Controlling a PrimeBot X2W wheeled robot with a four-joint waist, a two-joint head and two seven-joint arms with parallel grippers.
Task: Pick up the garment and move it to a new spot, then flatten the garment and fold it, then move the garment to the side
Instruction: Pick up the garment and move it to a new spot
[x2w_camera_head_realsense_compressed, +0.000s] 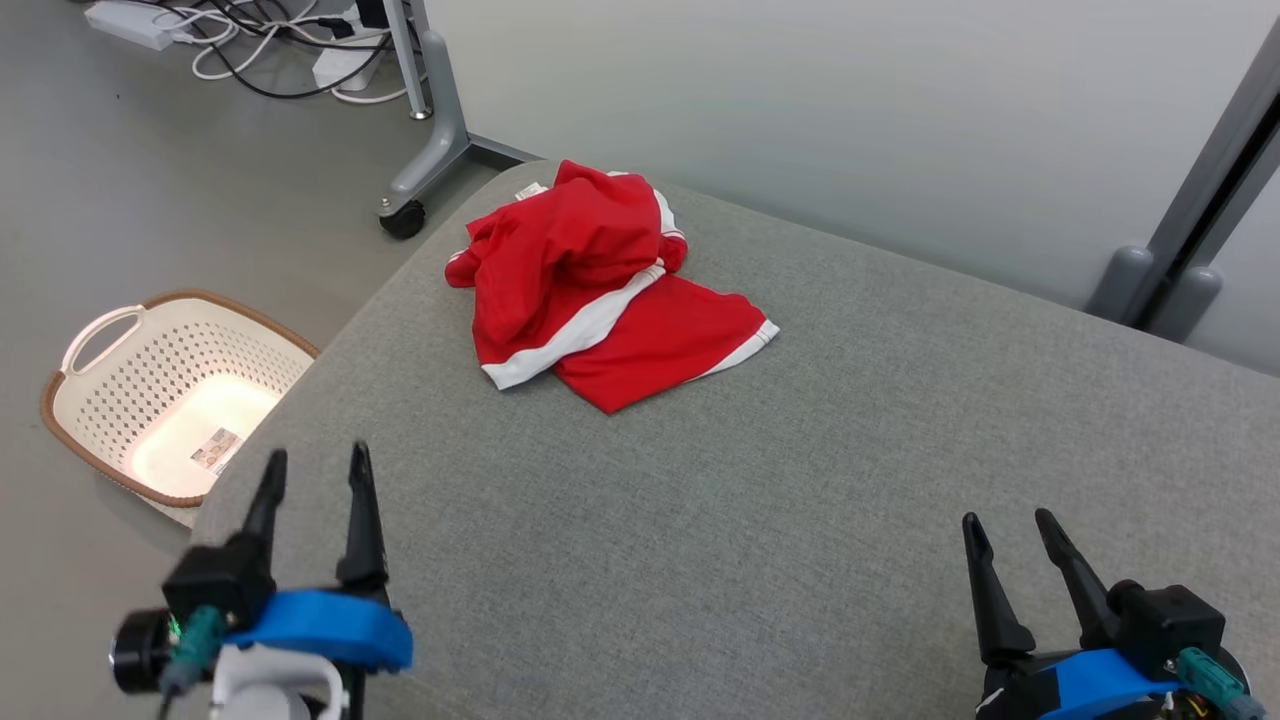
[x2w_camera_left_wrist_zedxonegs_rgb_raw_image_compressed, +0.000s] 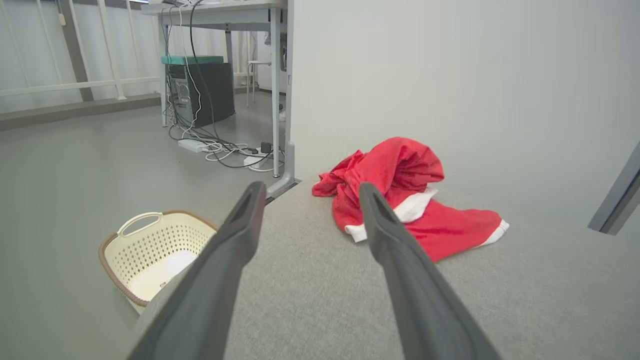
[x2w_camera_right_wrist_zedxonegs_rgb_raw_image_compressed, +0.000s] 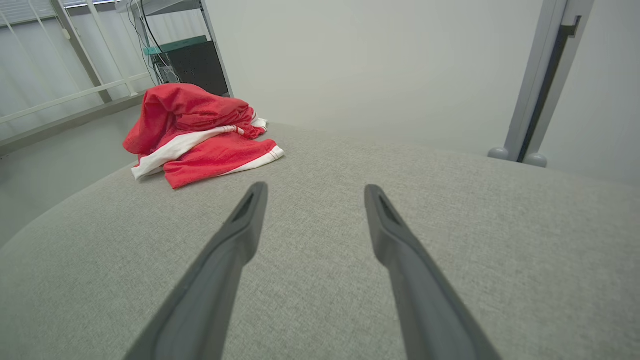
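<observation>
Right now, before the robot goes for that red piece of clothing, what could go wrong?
1. The garment lies bunched in layers, so a pinch may lift only one layer.
2. It sits near the far left corner of the grey pad; a drag could pull it off toward the floor.
3. The left gripper and right gripper are open but far from it, so the reach is long.
</observation>
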